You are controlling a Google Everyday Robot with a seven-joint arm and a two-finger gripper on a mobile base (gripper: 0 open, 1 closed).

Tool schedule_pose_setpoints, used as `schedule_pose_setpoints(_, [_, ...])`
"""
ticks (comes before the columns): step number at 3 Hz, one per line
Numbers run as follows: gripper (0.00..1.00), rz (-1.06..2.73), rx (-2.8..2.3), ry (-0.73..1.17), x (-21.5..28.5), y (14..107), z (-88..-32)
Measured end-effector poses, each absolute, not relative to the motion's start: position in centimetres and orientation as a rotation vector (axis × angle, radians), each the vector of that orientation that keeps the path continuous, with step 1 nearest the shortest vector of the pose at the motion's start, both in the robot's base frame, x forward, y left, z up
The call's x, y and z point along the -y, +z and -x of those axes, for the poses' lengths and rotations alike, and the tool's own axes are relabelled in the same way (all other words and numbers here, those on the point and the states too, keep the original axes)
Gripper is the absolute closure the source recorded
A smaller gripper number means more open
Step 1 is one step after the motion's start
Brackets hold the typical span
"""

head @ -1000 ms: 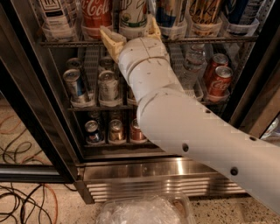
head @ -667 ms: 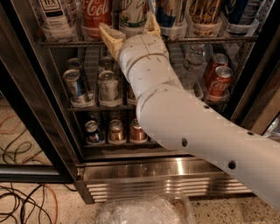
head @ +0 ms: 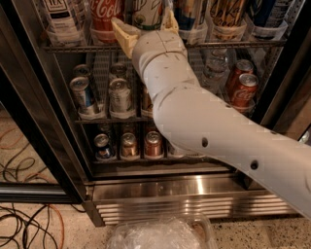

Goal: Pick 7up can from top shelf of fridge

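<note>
The 7up can [head: 147, 10], white with green markings, stands on the top shelf [head: 73, 48] of the fridge [head: 184, 187]; its top is cut off by the picture's edge. My gripper [head: 145, 25] is at the shelf's front rail, open. One tan finger [head: 121, 30] is left of the can's base and the other [head: 170, 20] is right of it. The white arm comes in from the lower right and hides the can's lower edge.
A red Coca-Cola can [head: 104, 13] stands left of the 7up can, and a clear bottle [head: 62, 17] further left. More cans stand to its right. Two lower racks hold smaller cans [head: 120, 95]. Cables [head: 24, 214] lie on the floor at left. A clear plastic object [head: 158, 236] lies below.
My gripper has hardly moved, and its fingers are about where they were beside the 7up can.
</note>
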State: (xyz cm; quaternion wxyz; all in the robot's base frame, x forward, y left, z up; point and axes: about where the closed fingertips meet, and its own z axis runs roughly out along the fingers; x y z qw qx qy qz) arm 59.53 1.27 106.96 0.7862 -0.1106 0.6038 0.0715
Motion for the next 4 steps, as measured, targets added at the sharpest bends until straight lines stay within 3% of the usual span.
schedule_pose_setpoints(3, [0.30, 0.197, -1.309, 0.183, -0.4, 107.7, -65.3])
schedule_pose_setpoints(4, [0.48, 0.194, -1.316, 0.183, -0.3, 107.4, -65.9])
